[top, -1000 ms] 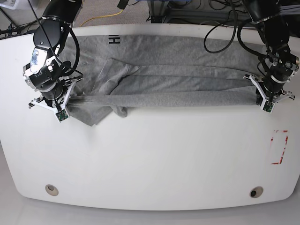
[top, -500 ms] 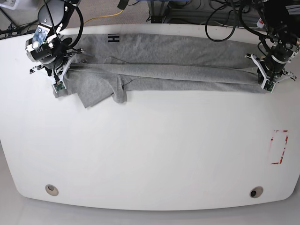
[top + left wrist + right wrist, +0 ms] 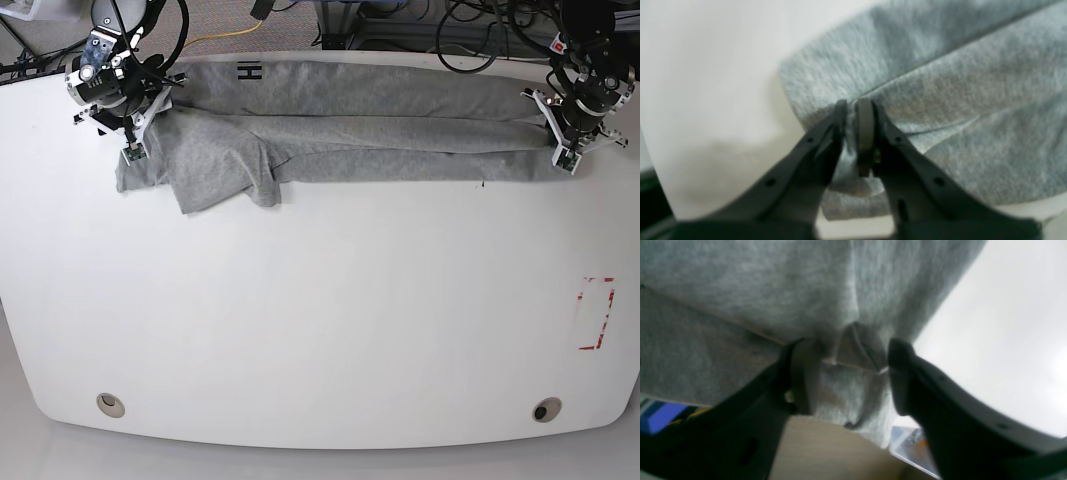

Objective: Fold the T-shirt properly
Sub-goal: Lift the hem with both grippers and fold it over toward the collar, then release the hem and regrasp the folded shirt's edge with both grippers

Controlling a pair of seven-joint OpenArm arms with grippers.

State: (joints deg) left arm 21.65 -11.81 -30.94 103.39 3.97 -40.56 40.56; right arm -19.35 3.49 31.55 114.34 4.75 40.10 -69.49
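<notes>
The grey T-shirt lies in a long folded band along the table's far edge, its black lettering facing up at the far left. A loose sleeve flap hangs toward the front on the left. My left gripper sits at the band's right end. In the left wrist view it is shut, pinching a fold of the T-shirt. My right gripper is at the left end. In the right wrist view its jaws stand apart around a bunched edge of the T-shirt.
The white table carries a red tape rectangle at the right and two round holes near the front edge. Cables and equipment lie beyond the far edge.
Both arms have moved toward the far edge, drawing the shirt's near edge over into a narrower band. The right gripper has opened; the left still pinches cloth.
</notes>
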